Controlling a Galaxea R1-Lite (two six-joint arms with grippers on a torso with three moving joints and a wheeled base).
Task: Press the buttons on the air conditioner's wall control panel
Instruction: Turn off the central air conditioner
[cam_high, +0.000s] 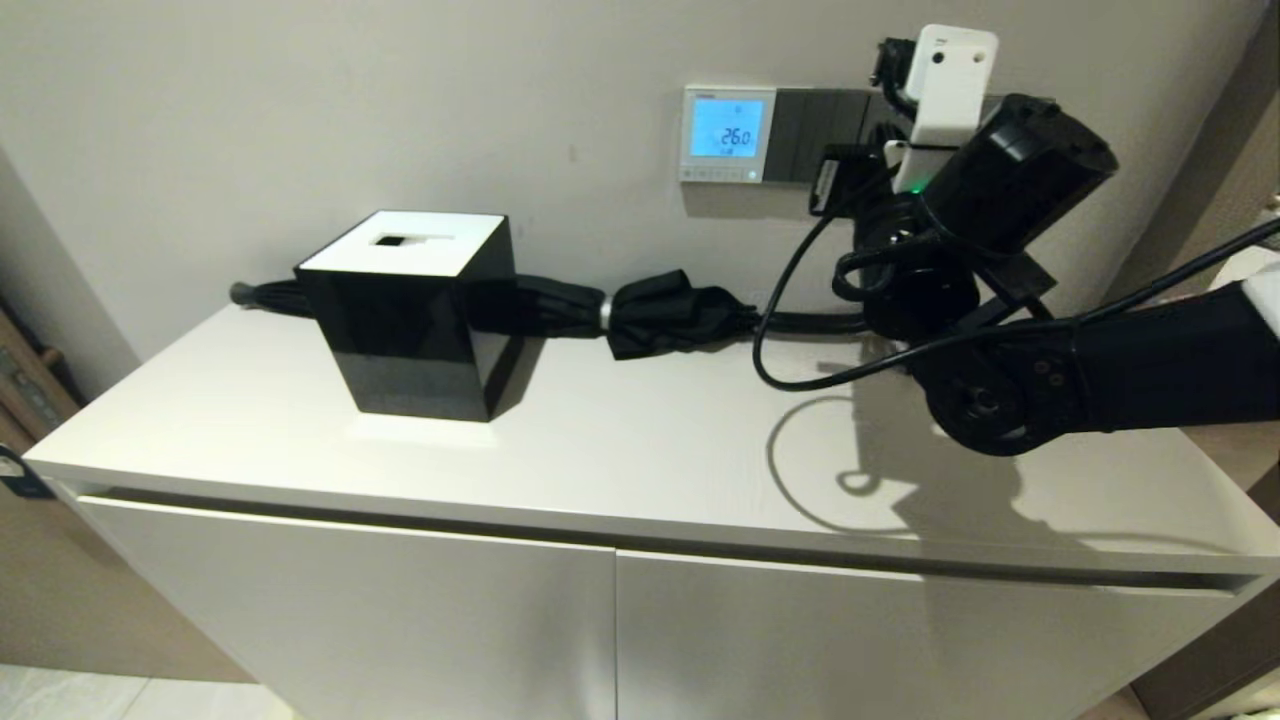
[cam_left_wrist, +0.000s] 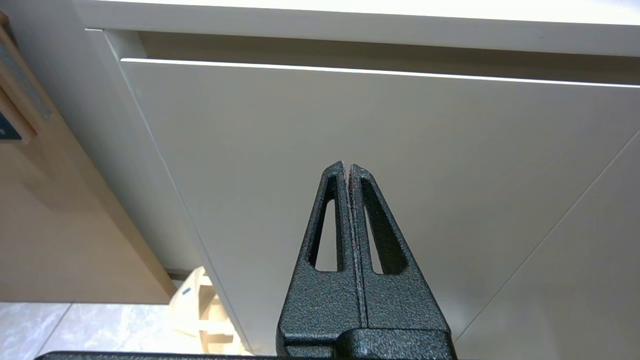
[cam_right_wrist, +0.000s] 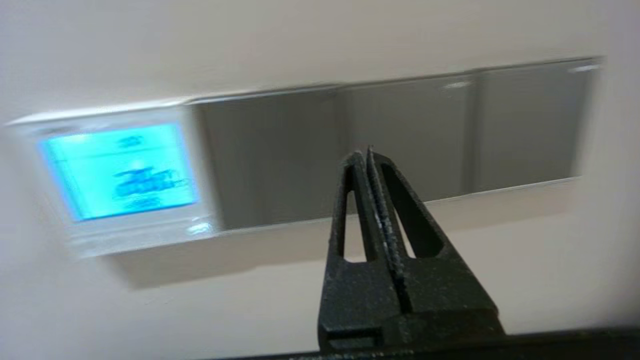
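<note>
The air conditioner's wall control panel (cam_high: 727, 132) is a white-framed square on the wall, its screen lit blue with 26.0. The buttons (cam_high: 722, 174) run along its bottom edge. In the right wrist view the panel (cam_right_wrist: 120, 175) and its button strip (cam_right_wrist: 145, 237) are blurred. My right gripper (cam_right_wrist: 364, 152) is shut and empty, its tips in front of the dark grey switch plates (cam_right_wrist: 400, 135), to the right of the panel. My right arm (cam_high: 960, 190) is raised near the wall. My left gripper (cam_left_wrist: 347, 165) is shut and empty, low in front of the cabinet door (cam_left_wrist: 450, 175).
A black tissue box (cam_high: 410, 310) with a white top and a folded black umbrella (cam_high: 640, 310) lie on the white cabinet top (cam_high: 620, 450) below the panel. A black cable (cam_high: 790, 340) loops from the right arm over the cabinet top.
</note>
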